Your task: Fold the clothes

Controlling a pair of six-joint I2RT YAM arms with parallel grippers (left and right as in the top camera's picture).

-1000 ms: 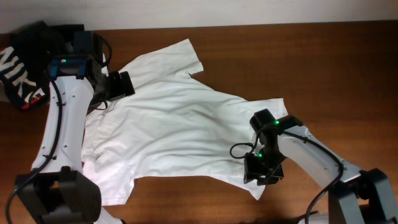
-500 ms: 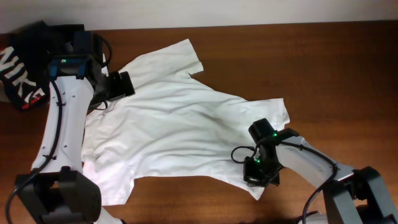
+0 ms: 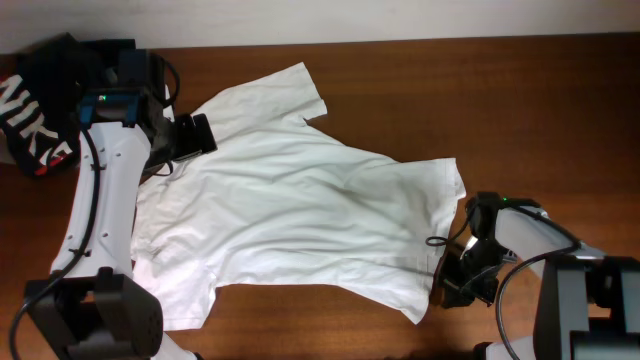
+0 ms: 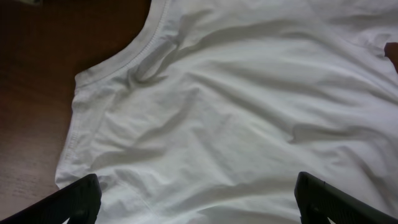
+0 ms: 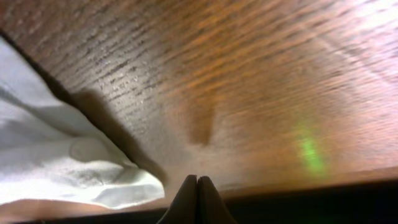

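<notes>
Clothes (image 3: pixel 300 220): thin, wrinkled white T-shirt; collar (image 4: pixel 124 57) seemingly ribbed.

My overhead view is evenly lit and sharp. My right wrist view is blurred, with warm glare on the wooden surface (image 5: pixel 261 68), a green light spot (image 5: pixel 309 152) and a dark shadow beside the T-shirt (image 5: pixel 56 168).

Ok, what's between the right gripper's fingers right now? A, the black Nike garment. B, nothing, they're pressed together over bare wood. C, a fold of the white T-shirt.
B: in the right wrist view the right gripper has its fingertips pressed together over the bare table, and the white T-shirt ends just beside them, not between them.
</notes>
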